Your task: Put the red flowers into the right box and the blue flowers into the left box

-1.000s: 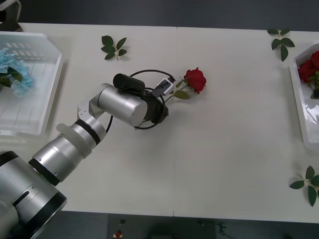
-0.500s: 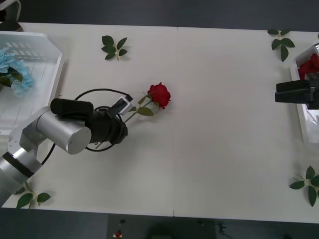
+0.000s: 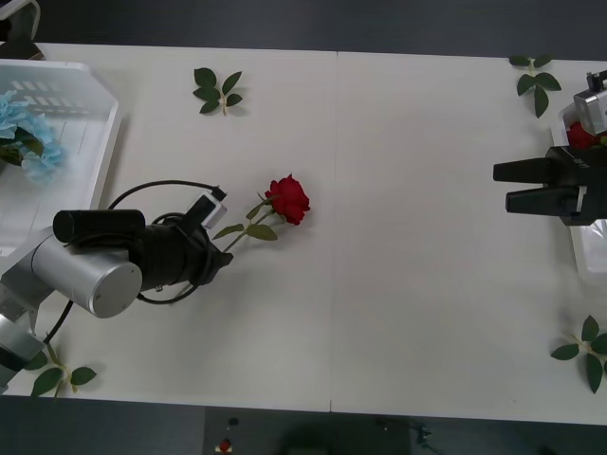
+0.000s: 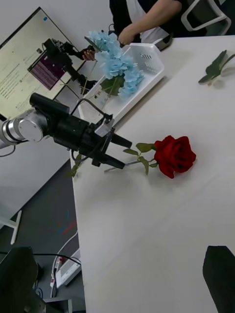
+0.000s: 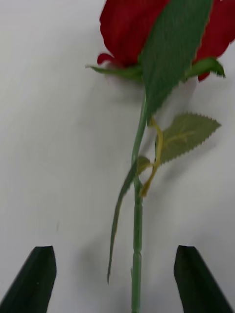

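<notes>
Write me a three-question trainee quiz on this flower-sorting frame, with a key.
1. True or false: the left gripper is shut on the rose.
2. The blue flowers lie in: A) the slotted basket B) the smooth tray C) the table
3. Fill in: the right gripper hovers near the table's ___ edge.

Key: 1 false, its fingers are open astride the stem; 2 A; 3 right.

Left box (image 3: pixel 90 142): white glossy plastic, slotted walls. Rose (image 3: pixel 288 199) petals look like matt velvety cloth. Table (image 3: pixel 408 284) smooth matt.
</notes>
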Controlling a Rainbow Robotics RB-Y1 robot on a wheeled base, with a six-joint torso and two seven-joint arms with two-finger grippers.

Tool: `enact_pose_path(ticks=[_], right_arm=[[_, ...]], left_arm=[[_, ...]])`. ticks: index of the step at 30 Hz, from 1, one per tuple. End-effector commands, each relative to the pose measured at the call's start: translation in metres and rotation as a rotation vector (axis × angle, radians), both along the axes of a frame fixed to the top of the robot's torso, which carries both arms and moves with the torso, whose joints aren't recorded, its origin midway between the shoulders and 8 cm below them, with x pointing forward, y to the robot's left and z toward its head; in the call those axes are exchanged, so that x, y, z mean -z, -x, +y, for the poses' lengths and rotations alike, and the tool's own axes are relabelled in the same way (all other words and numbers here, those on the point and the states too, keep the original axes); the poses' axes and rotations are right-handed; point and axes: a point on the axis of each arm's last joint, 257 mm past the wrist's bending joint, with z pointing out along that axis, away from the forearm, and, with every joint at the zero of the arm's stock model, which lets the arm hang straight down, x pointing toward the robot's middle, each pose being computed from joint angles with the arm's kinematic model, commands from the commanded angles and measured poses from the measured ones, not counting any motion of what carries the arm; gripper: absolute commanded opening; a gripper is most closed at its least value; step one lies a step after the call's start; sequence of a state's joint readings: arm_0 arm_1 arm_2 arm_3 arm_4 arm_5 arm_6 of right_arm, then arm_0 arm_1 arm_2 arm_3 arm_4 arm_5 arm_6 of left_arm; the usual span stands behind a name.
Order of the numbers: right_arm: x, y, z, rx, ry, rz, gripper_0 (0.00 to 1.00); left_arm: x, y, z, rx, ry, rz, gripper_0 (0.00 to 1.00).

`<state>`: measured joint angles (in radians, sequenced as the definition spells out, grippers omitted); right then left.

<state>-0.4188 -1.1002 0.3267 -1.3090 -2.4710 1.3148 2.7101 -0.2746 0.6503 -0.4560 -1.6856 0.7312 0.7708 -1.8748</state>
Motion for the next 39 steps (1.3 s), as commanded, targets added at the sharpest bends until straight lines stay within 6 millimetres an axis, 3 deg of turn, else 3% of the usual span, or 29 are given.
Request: enact_pose_path(ticks=[1, 4, 10, 17, 19, 21, 22, 23, 24, 33, 38, 39], right_arm=[[-0.004, 0.007, 0.010, -0.027, -0.026, 0.002, 1.00], [-0.003, 0.013, 0.016, -0.044, -0.034, 0.004, 1.00], [-0.007, 0.021, 0.026, -0.064, -0.088, 0.018, 1.00], [-0.008, 0.026, 0.032, -0.073, -0.122, 0.029, 1.00], [-0.008, 0.027, 0.032, -0.073, -0.128, 0.033, 1.00], [-0.008, 0.027, 0.033, -0.074, -0.132, 0.035, 1.00], [-0.008, 0.027, 0.032, -0.072, -0.133, 0.035, 1.00], [-0.009, 0.027, 0.033, -0.072, -0.133, 0.034, 1.00], [-0.008, 0.026, 0.033, -0.070, -0.134, 0.035, 1.00], [-0.010, 0.024, 0.033, -0.063, -0.139, 0.032, 1.00], [-0.011, 0.024, 0.033, -0.060, -0.145, 0.032, 1.00], [-0.011, 0.023, 0.033, -0.058, -0.145, 0.032, 1.00]], left_arm=[[-0.042, -0.024, -0.040, 0.042, 0.043, -0.050, 1.00], [-0.048, -0.035, -0.059, 0.047, 0.065, -0.044, 1.00], [-0.040, -0.051, -0.090, 0.050, 0.079, -0.014, 1.00], [-0.021, -0.061, -0.098, 0.046, 0.044, 0.013, 1.00], [-0.018, -0.062, -0.100, 0.049, 0.031, 0.014, 0.90], [-0.014, -0.062, -0.099, 0.053, 0.014, 0.011, 0.67], [-0.012, -0.062, -0.098, 0.058, -0.006, 0.004, 0.45], [-0.011, -0.062, -0.097, 0.059, -0.016, -0.001, 0.30], [-0.011, -0.063, -0.096, 0.062, -0.030, -0.008, 0.01], [-0.011, -0.061, -0.100, 0.064, -0.013, 0.000, 0.00], [-0.033, -0.062, -0.111, 0.063, 0.067, -0.017, 0.00], [-0.044, -0.062, -0.114, 0.061, 0.114, -0.014, 0.00]])
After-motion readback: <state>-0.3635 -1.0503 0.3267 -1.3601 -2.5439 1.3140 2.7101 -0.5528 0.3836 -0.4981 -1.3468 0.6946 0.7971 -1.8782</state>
